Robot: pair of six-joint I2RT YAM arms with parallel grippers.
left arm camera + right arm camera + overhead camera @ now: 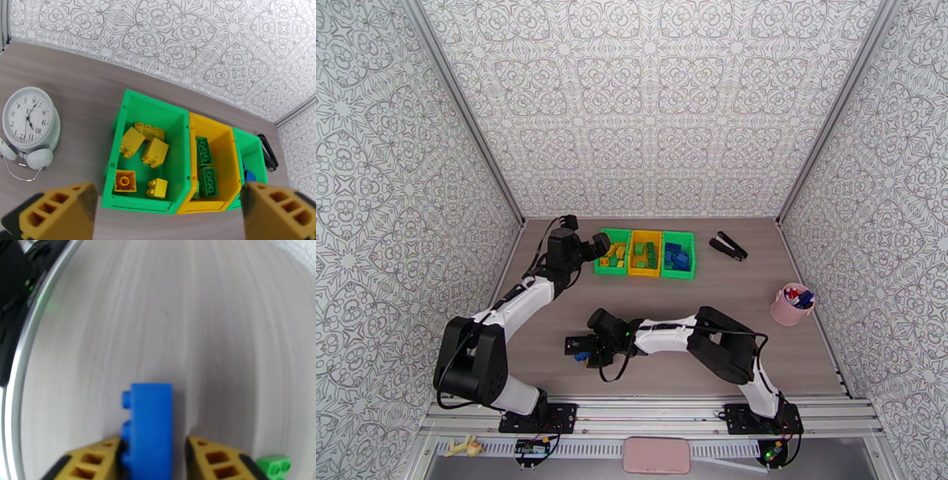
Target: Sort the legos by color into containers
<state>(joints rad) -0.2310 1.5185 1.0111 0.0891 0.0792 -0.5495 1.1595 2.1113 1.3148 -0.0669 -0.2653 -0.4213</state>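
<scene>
Three joined containers (644,272) stand at the back middle of the table. The left green one (118,158) holds yellow legos (152,152), the yellow one (227,158) green legos (207,179), and the right green one (691,253) blue legos (677,256). My left gripper (594,246) hovers open just left of the bins, its fingers (59,215) spread wide with nothing between them. Nearer the front, my right gripper (581,350) is open around a blue lego (152,425) just above the table. A green lego (274,467) lies beside its right finger.
A white alarm clock (29,118) stands left of the bins. To the right of the bins lies a black stapler (728,245). A pink cup (791,306) with small coloured bits sits near the right wall. Patterned walls close in three sides.
</scene>
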